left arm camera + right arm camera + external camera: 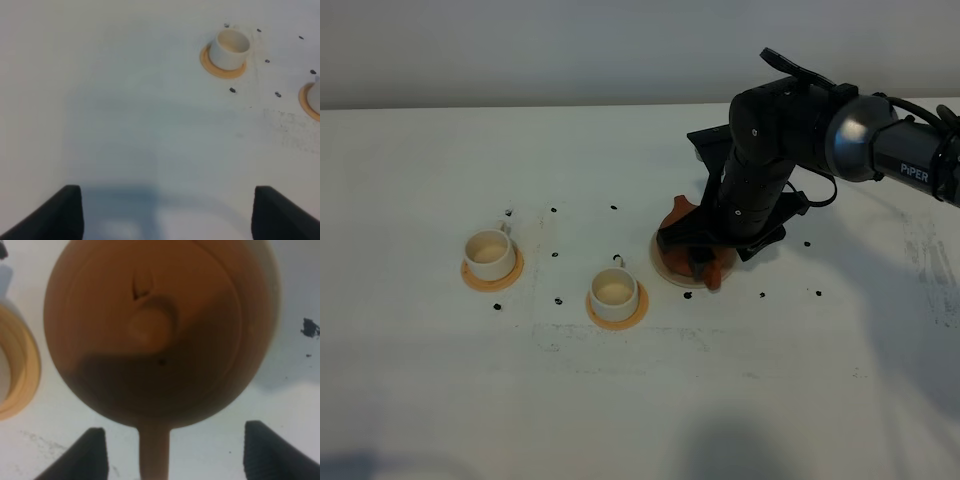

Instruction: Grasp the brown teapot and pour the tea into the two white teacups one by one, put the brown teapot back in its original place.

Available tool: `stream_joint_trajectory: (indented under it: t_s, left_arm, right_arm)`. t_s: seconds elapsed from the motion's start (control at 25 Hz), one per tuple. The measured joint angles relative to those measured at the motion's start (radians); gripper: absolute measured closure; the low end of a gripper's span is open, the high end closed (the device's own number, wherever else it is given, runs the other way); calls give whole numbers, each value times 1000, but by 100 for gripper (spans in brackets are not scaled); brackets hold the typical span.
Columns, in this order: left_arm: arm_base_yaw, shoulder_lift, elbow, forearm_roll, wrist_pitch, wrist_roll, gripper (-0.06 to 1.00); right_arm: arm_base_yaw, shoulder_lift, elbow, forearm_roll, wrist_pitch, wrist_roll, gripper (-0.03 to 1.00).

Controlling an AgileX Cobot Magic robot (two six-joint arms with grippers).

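**A:** Two cups out on the table, correct? Where?

**B:** Correct. The first teacup point(488, 253) sits at the left of the high view. The second teacup point(613, 290) is lower and closer to the middle. Each stands upright on its own orange coaster point(470, 278), and the two are well apart.

**A:** And the brown teapot?

**B:** The brown teapot point(160, 330) fills most of the right wrist view, seen from above with its lid knob showing. In the high view it is right of centre, resting on the cream saucer point(663, 266) and largely hidden under the arm.

**A:** What about the right gripper?

**B:** The right gripper point(172, 455) hangs directly over the pot. Its jaws are spread wide. The handle point(154, 450) runs between the two black fingertips point(75, 455), with a clear gap on both sides. Nothing is grasped.

**A:** And the left gripper?

**B:** The left gripper point(167, 220) is outside the high view. Its own camera shows two dark fingertips far apart over the bare white table point(125, 125). The jaws are released, with nothing between them. The first teacup shows in that view too, well ahead of the fingertips.

**A:** Anything else on the surface?

**B:** Small black marks point(762, 296) are dotted around the cups and saucer.
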Motion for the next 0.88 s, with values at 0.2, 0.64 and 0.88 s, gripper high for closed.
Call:
stream_joint_trajectory:
  t_s: [0.2,0.64,0.88]
  left_arm:
    - [0,0,0,0,0,0,27]
    - [0,0,0,0,0,0,27]
    - [0,0,0,0,0,0,27]
  right_arm:
    - [0,8,0,9,-2,-24,44]
    - [-1,14,0,24,4,-130,87]
    - [-1,14,0,28,5,-164,87]
